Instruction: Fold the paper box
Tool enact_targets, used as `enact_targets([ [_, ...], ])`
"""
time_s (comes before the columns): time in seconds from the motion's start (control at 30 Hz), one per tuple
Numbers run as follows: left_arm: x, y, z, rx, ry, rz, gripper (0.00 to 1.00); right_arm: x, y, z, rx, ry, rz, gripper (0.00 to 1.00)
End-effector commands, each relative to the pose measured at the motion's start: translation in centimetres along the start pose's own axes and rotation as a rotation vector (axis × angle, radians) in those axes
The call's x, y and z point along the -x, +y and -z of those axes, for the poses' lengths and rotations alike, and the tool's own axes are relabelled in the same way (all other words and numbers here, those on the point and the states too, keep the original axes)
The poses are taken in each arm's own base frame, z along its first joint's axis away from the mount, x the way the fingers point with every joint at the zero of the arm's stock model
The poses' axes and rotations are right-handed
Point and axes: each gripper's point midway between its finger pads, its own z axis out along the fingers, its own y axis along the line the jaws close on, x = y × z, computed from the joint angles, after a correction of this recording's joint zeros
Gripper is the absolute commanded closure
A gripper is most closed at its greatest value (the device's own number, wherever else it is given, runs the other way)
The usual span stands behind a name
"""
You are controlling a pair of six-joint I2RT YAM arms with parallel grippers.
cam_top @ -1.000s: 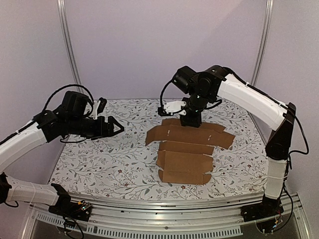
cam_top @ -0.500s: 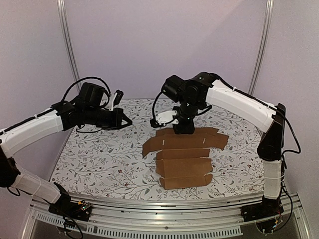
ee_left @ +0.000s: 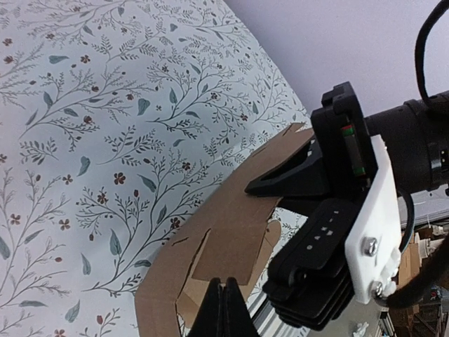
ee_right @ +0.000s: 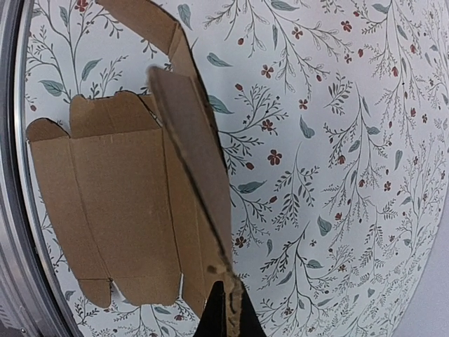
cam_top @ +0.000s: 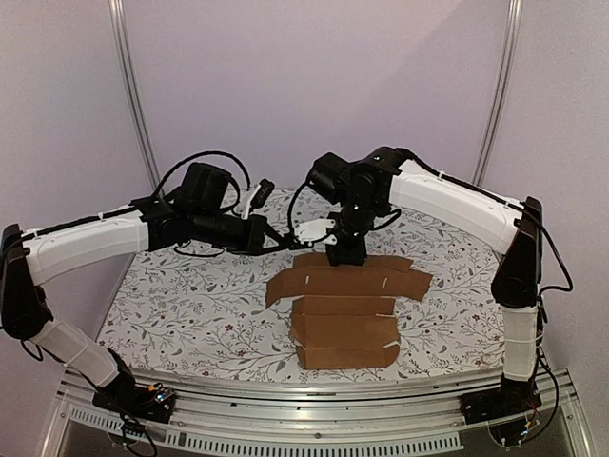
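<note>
The paper box [cam_top: 344, 328] is a flat brown die-cut sheet lying mid-table, its far panel raised off the cloth. My right gripper [cam_top: 344, 257] points down at that far edge and is shut on it. In the right wrist view the cardboard edge [ee_right: 196, 140] runs into the closed gripper [ee_right: 226, 289]. My left gripper [cam_top: 288, 242] reaches in from the left, shut with nothing between its fingers. In the left wrist view its gripper tip [ee_left: 226, 282] hovers just over a raised flap of the box [ee_left: 231, 217], close beside the right gripper's black fingers [ee_left: 287, 179].
A floral cloth [cam_top: 190, 305] covers the table. An aluminium rail [cam_top: 314, 400] runs along the near edge in front of the arm bases. Two upright posts [cam_top: 133, 95] stand at the back corners against a lilac wall.
My left arm has swung right toward the box's far-left flap and its jaws have closed. The right gripper has dragged the sheet slightly left and toward the near edge.
</note>
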Motion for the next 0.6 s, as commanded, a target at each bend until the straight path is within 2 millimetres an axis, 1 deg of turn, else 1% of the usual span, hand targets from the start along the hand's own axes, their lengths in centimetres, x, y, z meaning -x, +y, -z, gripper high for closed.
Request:
enact_targets([
  [0.0, 0.0, -1.7, -0.9, -0.079, -0.003, -0.015, 1.0, 1.3, 0.3, 1.1, -0.002, -0.083, -0.041, 1.0],
  [0.17, -1.3, -1.8, -1.9, -0.087, 0.031, -0.001, 1.0, 1.9, 0.3, 1.4, -0.001, -0.122, -0.08, 1.0],
  [0.27, -1.8, -1.3, -2.2, -0.068, 0.036, 0.013, 1.0, 2.0, 0.2, 1.5, -0.008, -0.136, -0.096, 1.0],
  [0.37, -2.1, -0.9, -2.2, -0.06, 0.033, 0.026, 1.0, 2.1, 0.3, 1.8, -0.016, -0.157, -0.108, 1.0],
  [0.57, -2.3, -1.5, -2.1, -0.074, 0.028, 0.034, 1.0, 2.3, -0.1, 2.1, -0.038, -0.188, -0.162, 1.0],
])
